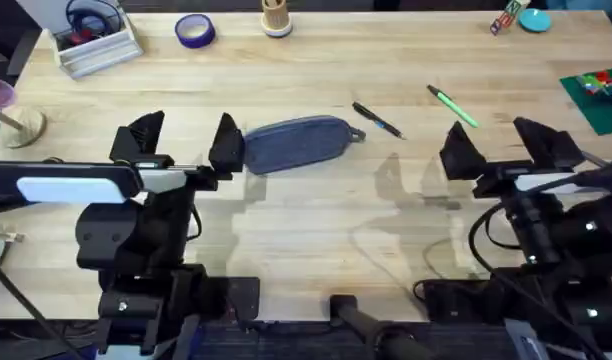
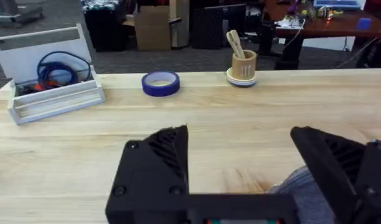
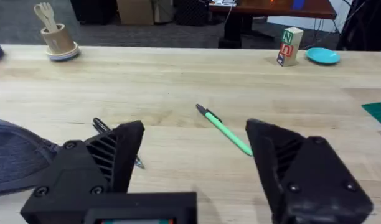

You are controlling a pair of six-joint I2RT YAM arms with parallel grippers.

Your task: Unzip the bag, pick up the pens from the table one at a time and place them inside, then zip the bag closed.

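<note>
Still at the unzipping step, I have the left gripper (image 1: 184,140) and right gripper (image 1: 496,142) both open, so next I must pinch the bag (image 1: 296,143) zipper tab.

A lab or office: cardboard boxes (image 2: 154,26) and desks (image 3: 271,9) behind the table (image 1: 316,215).

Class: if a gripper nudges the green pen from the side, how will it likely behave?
The green pen looks slim and round, so it would probably roll across the smooth table. Its thin, rigid-looking body suggests it is light and may skid rather than bend.
</note>
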